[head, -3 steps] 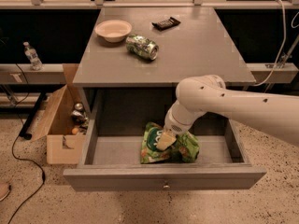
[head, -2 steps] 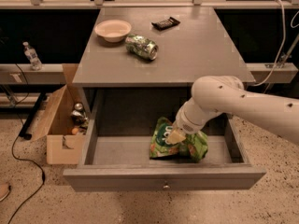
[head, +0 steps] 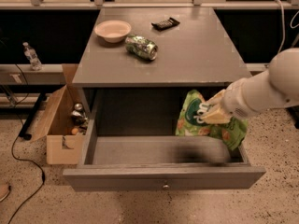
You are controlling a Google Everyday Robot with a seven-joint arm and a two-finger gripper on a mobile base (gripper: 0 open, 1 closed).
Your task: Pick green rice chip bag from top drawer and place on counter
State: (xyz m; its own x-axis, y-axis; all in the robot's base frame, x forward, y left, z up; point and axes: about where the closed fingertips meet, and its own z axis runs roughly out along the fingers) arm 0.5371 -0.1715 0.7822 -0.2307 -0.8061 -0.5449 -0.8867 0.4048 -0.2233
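The green rice chip bag point(head: 196, 120) hangs in the air above the right half of the open top drawer point(head: 159, 150), its dark green circle facing me. My gripper point(head: 210, 113) is shut on the bag's right side and holds it clear of the drawer floor. The white arm comes in from the right edge. The bag's top is just below the front edge of the counter point(head: 196, 55). The drawer's front panel carries a small round knob point(head: 164, 186).
On the counter lie a pale bowl point(head: 112, 31), a green-and-silver drink can point(head: 141, 47) on its side and a small black device point(head: 165, 24). An open cardboard box point(head: 58, 125) with items stands on the floor at the left. A plastic bottle point(head: 31, 56) stands at the far left.
The gripper has lifted the bag off the drawer floor and carried it up and to the right; the arm has drawn back toward the right edge.
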